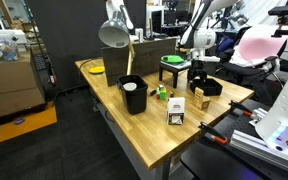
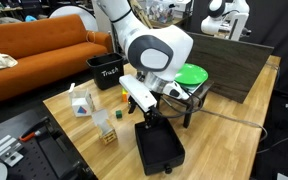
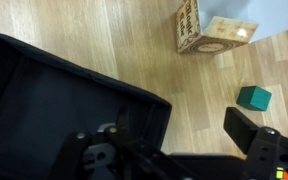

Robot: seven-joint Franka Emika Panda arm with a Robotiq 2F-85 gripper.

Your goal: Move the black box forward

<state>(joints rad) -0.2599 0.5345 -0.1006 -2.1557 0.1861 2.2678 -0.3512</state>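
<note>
The black box (image 2: pixel 162 148) is low and squarish and sits near the table's edge; it also shows in an exterior view (image 1: pixel 212 88). In the wrist view it fills the left side (image 3: pixel 54 105). My gripper (image 2: pixel 147 113) is right above it, low over one wall. In the wrist view the gripper (image 3: pixel 181 123) is open. One finger is outside the box over the wood; the other is dark against the box's inside. The box wall lies between them, and I cannot tell if either finger touches it.
A taller black bin (image 1: pixel 132 95) holds a white cup. A black stand with a green top (image 2: pixel 191 76) is just behind the gripper. A white carton (image 2: pixel 81 104), a wood-coloured box (image 3: pixel 209 35) and a small green block (image 3: pixel 254 97) lie nearby.
</note>
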